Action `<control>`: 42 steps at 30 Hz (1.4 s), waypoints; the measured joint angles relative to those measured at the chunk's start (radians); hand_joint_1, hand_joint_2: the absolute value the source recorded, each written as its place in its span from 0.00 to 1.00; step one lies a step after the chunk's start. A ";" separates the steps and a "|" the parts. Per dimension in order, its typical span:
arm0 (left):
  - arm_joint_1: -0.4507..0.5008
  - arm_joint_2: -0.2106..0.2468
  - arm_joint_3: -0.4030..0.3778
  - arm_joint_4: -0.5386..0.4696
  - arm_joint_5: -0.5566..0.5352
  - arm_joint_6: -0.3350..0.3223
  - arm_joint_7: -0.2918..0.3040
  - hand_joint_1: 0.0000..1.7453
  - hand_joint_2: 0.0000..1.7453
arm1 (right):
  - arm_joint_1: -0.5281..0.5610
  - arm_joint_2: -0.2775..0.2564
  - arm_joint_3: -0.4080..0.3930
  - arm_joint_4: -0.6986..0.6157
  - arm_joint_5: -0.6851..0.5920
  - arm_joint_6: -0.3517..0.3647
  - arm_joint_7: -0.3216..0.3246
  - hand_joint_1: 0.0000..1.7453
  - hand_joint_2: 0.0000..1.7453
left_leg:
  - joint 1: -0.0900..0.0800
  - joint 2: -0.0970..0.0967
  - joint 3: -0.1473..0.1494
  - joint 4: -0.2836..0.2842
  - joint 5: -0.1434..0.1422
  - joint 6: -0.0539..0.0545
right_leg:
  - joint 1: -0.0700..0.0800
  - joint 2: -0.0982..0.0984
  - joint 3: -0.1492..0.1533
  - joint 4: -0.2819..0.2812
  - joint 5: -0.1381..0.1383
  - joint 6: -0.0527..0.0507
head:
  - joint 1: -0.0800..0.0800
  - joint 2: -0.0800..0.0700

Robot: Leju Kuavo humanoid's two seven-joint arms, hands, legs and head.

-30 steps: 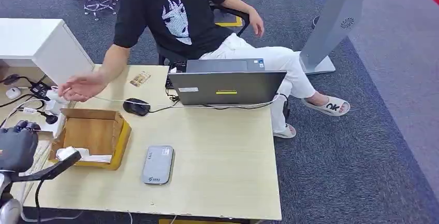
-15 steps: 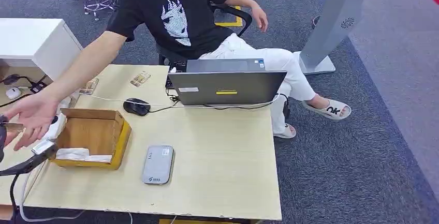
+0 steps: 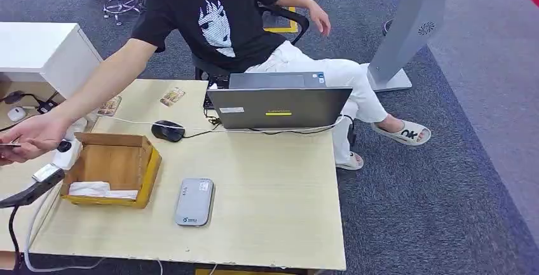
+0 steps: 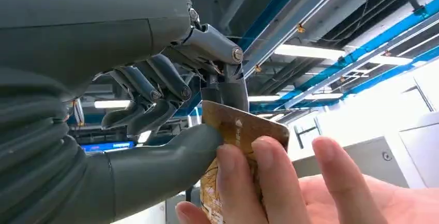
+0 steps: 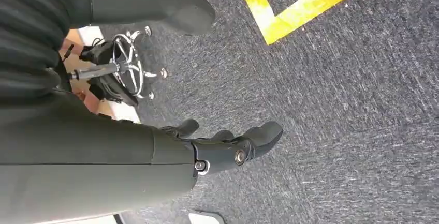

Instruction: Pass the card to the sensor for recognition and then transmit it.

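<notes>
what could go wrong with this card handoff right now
1. The left hand pinches the card between thumb and fingers while the person's hand grips it too. If the robot holds on, a pull may bend the card.
2. If it lets go before the person's grip is firm, the card may fall. In the head view their hand is at the table's left edge, so it may land on the floor.

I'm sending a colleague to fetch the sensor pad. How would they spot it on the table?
On the pale wooden table, look in front of the laptop, right of the open wooden box. The sensor pad is the flat grey slab with rounded corners.
</notes>
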 joint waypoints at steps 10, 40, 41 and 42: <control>-0.016 -0.007 -0.011 0.018 0.000 0.002 0.000 1.00 1.00 | -0.001 0.000 -0.003 0.000 0.001 0.000 0.000 0.00 1.00 | 0.000 0.000 0.000 0.000 0.000 0.000 | 0.000 0.000 0.000 0.000 0.000 0.000 | 0.000 0.000; -0.084 -0.130 -0.105 -0.017 0.076 -0.049 0.036 0.00 1.00 | -0.005 0.002 -0.013 0.000 0.000 0.000 0.002 0.00 1.00 | -0.001 0.003 0.001 0.001 0.000 0.000 | 0.000 0.002 -0.001 0.000 0.002 -0.001 | 0.000 0.000; -0.086 -0.133 -0.106 -0.018 0.077 -0.049 0.037 0.00 1.00 | -0.005 0.002 -0.014 0.000 0.001 0.000 0.002 0.00 1.00 | -0.001 0.003 0.001 0.001 0.000 0.000 | 0.000 0.002 -0.001 0.000 0.002 -0.001 | 0.001 0.000; -0.086 -0.137 -0.108 -0.020 0.077 -0.049 0.037 0.00 1.00 | -0.005 0.002 -0.015 0.000 0.001 0.000 0.002 0.00 1.00 | 0.000 0.003 0.001 0.001 0.000 0.000 | 0.000 0.002 -0.001 0.000 0.002 -0.001 | 0.000 0.000</control>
